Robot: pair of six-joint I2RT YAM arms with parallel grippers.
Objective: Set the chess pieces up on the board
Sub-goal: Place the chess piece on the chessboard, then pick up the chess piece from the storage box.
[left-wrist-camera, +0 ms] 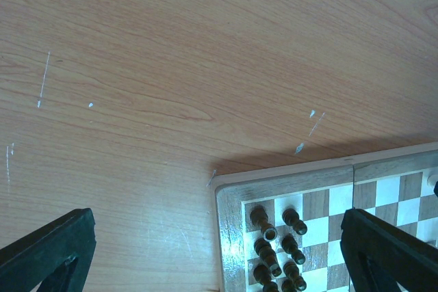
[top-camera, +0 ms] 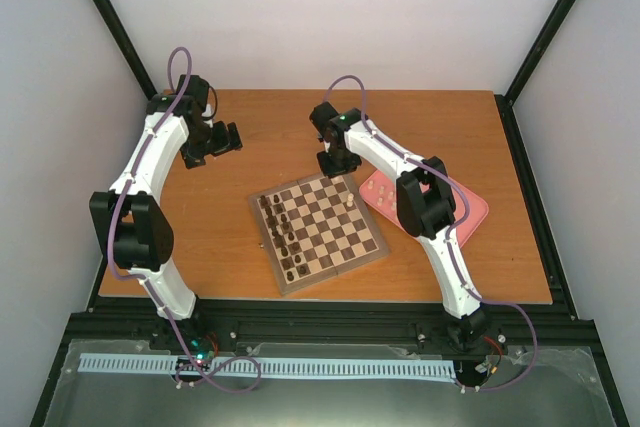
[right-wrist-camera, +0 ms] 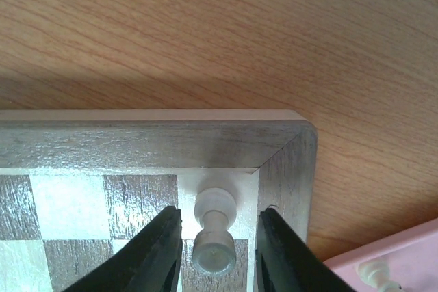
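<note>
Top view: board (top-camera: pixel 318 232) sits mid-table (top-camera: pixel 250 117), slightly rotated. Dark pieces (top-camera: pixel 283 237) are lined up along its left edge. Pink tray (top-camera: pixel 472 209) is just beside the board's right edge, partly under the right arm, with a few pale pieces (top-camera: pixel 386 197) in it. Right gripper (top-camera: pixel 338 162) is at the board's far-right corner. Left gripper (top-camera: pixel 225 139) is over bare table toward the far-left, well apart from the board. Can't tell either jaw state from here.

Left wrist: left gripper (left-wrist-camera: pixel 217 237) is spread wide with nothing between the fingers (left-wrist-camera: pixel 48 251). Below it is bare table plus one board corner (left-wrist-camera: pixel 287 182). Dark pieces (left-wrist-camera: pixel 274 244) stand in two rows at that corner.

Right wrist: right gripper (right-wrist-camera: pixel 217 237) straddles a single pale piece (right-wrist-camera: pixel 213 234). The jaws are slightly apart, with a thin gap visible on each side, so it isn't pinching. The piece stands upright on the light corner square of the board (right-wrist-camera: pixel 137 141), right against the brown border. Tray corner (right-wrist-camera: pixel 410 251) is near the board's edge but not touching it, and a second pale piece (right-wrist-camera: pixel 375 275) is standing in it.
</note>
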